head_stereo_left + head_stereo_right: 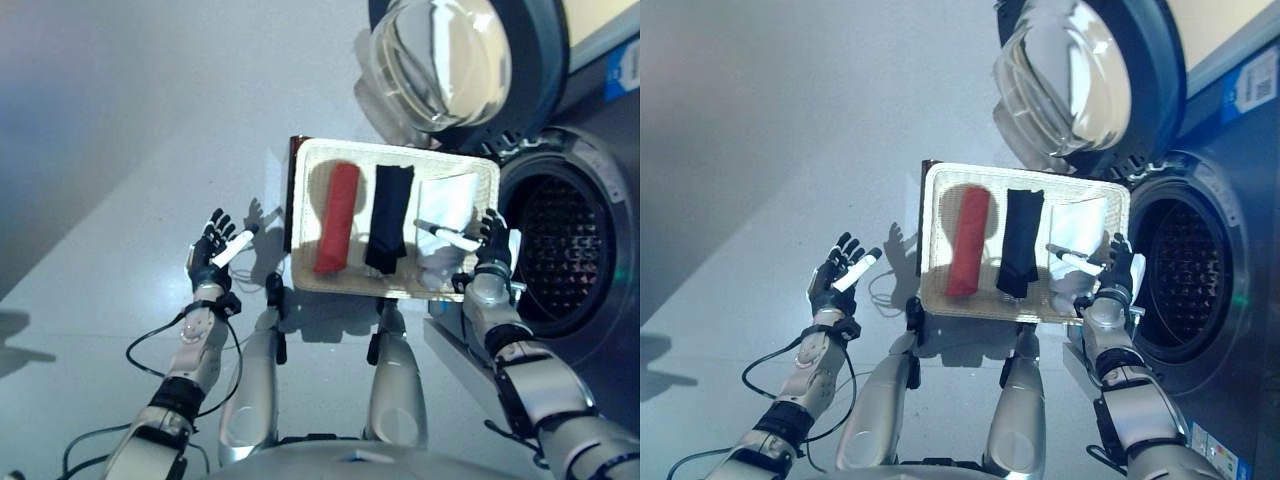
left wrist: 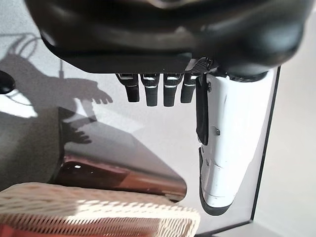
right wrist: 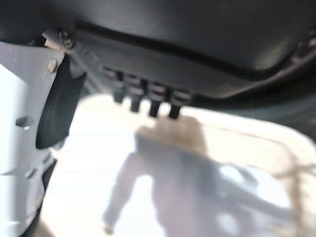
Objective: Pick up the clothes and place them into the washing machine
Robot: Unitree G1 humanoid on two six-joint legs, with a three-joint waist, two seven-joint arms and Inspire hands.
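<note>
A shallow wicker basket [image 1: 310,165] holds a rolled red cloth [image 1: 337,216], a folded black cloth [image 1: 389,216] and a white cloth [image 1: 447,203] side by side. The washing machine's drum [image 1: 563,245] stands open at the right, its round glass door [image 1: 440,62] swung up behind the basket. My right hand [image 1: 489,244] is open over the basket's right end, above the white cloth, its thumb reaching toward the cloth. My left hand [image 1: 213,250] is open over the floor, left of the basket and apart from it. The basket's rim also shows in the left wrist view [image 2: 98,210].
The basket rests on a low dark brown box [image 1: 290,195] whose edge shows at its left side and in the left wrist view [image 2: 123,175]. Grey floor [image 1: 120,150] spreads to the left and behind. The machine's dark front panel [image 1: 600,350] lies at the right.
</note>
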